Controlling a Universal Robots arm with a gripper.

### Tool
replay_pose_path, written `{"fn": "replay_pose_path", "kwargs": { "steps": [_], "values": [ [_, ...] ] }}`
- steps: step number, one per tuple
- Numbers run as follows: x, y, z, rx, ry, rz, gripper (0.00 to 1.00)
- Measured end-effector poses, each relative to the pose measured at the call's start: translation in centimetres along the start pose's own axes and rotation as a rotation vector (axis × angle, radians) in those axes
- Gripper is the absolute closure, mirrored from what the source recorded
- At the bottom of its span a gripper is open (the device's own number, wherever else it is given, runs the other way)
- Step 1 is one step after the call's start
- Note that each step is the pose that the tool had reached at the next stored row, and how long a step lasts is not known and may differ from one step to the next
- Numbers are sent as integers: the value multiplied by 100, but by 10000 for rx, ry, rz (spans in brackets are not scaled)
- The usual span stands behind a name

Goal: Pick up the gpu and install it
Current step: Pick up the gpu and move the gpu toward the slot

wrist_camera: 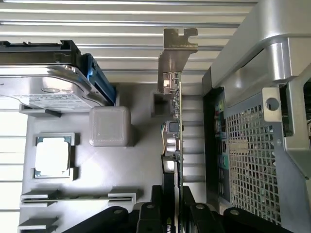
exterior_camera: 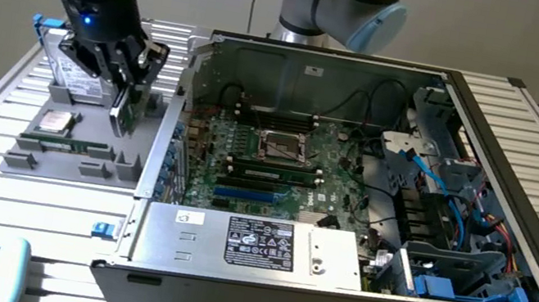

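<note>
My gripper [exterior_camera: 122,82] is shut on the gpu [exterior_camera: 124,114], a thin green card with a black cooler, and holds it upright on edge. The card hangs over the grey holder tray [exterior_camera: 79,161], on the side nearest the open computer case [exterior_camera: 320,53], at the exterior view's left. In the wrist view the gpu [wrist_camera: 174,131] is edge-on between the black fingers [wrist_camera: 197,216] of the gripper [wrist_camera: 173,214], with its metal bracket [wrist_camera: 178,48] at the far end. The case's perforated rear panel [wrist_camera: 248,145] stands close beside the card. The motherboard [exterior_camera: 281,153] lies exposed inside the case.
A silver hard drive [exterior_camera: 72,75] [wrist_camera: 48,87] stands at the tray's back, and a CPU chip [exterior_camera: 55,122] [wrist_camera: 52,156] and a memory stick [exterior_camera: 71,143] lie on it. Inside the case are a power supply [exterior_camera: 253,244], cables and blue drive bays [exterior_camera: 447,274]. A second robot arm's base [exterior_camera: 329,4] stands behind the case.
</note>
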State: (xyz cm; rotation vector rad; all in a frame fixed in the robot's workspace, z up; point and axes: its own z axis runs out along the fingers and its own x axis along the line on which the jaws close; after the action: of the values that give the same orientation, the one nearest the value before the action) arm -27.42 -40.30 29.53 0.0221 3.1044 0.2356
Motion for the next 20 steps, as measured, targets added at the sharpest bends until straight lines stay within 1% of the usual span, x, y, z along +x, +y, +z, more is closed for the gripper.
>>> {"fn": "replay_pose_path", "kwargs": {
  "steps": [5,16,20],
  "values": [
    [-6,12,-229,1,0,0,73],
    [-23,77,-724,0,0,-1,73],
    [-77,100,-901,1,16,2,73]
  ]
}}
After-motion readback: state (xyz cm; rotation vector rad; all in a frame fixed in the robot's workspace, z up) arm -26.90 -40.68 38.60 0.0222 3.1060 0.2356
